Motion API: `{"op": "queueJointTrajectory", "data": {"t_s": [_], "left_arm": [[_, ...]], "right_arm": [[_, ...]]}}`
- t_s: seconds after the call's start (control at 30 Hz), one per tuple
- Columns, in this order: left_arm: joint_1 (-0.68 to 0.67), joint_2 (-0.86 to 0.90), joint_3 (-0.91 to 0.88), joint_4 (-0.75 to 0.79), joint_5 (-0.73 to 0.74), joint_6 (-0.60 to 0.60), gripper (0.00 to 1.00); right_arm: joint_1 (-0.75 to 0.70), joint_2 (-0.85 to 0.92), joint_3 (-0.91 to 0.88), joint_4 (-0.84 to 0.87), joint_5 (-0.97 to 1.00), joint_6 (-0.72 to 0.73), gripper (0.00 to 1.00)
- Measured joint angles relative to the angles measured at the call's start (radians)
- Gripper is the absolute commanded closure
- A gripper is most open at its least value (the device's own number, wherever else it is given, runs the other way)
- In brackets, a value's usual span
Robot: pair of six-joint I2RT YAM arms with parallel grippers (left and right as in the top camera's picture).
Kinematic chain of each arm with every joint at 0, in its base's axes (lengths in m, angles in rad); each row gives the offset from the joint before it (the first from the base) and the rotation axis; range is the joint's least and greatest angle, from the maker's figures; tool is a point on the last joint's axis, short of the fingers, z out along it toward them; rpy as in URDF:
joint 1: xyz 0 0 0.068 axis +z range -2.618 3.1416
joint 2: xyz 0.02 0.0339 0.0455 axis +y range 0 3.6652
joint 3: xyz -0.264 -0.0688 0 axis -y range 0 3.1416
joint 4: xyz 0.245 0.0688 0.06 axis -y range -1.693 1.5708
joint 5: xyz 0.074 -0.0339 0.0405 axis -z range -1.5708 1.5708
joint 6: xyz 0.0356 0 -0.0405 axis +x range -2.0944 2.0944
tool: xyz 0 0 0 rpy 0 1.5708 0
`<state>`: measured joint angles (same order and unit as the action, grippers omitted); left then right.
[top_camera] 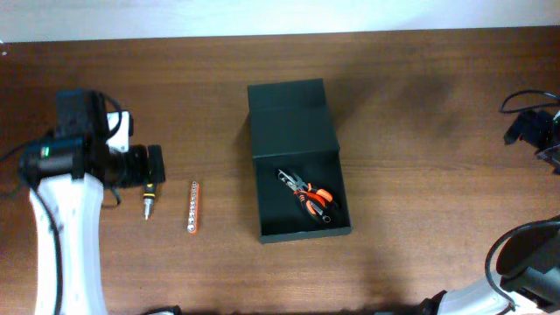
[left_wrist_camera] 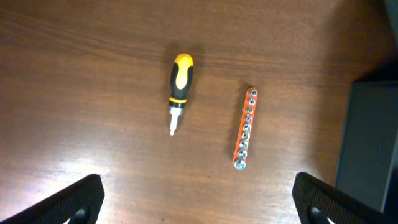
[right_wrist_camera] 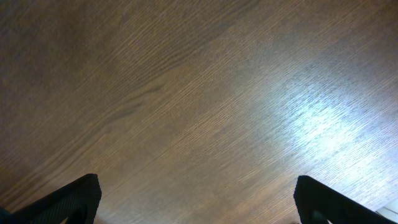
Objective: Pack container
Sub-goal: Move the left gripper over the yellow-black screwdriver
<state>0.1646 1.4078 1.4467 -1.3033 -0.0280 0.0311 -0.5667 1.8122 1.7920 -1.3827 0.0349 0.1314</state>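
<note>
The container [top_camera: 289, 214] is being left open at the centre of the table [top_camera: 420, 131], pliers [top_camera: 308, 197] inside. The left gripper [left_wrist_camera: 199, 198] and right gripper [right_wrist_camera: 198, 199] are being held wide open, empty. The round screwdriver [left_wrist_camera: 180, 81] could be set rolling by an off-centre pinch; the thin bit strip [left_wrist_camera: 244, 127] could be missed. No writing is being shown.

Dark brown wood-grain tabletop [top_camera: 420, 131] fills almost every view; the grain runs left-right in overhead. Pale off-white strip [top_camera: 262, 16] sits past the far table edge, wall or floor, can't tell. Lit from above: strong glare patch [right_wrist_camera: 323, 124] on the wood in right wrist view, softer sheen [left_wrist_camera: 43, 162] lower-left in left wrist view.
</note>
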Motion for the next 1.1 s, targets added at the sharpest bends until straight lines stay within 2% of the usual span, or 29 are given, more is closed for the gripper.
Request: {"op": "queueJointTrajectory", "data": {"t_s": [0.27,0.47,0.7,0.9,1.1], "left_arm": [[0.002,0.237,0.008,0.035,0.078,0.026,0.01],[0.038,0.301,0.008,0.117,0.023,0.086,0.01],[0.125,0.389,0.008,0.2,-0.007,0.101,0.01],[0.143,0.42,0.008,0.245,-0.013,0.106,0.01],[0.143,0.42,0.008,0.246,0.073,0.233,0.01]], "right_arm": [[0.0,0.0,0.0,0.0,0.0,0.0,0.01],[0.0,0.0,0.0,0.0,0.0,0.0,0.01],[0.0,0.0,0.0,0.0,0.0,0.0,0.01],[0.0,0.0,0.0,0.0,0.0,0.0,0.01],[0.0,0.0,0.0,0.0,0.0,0.0,0.01]]}}
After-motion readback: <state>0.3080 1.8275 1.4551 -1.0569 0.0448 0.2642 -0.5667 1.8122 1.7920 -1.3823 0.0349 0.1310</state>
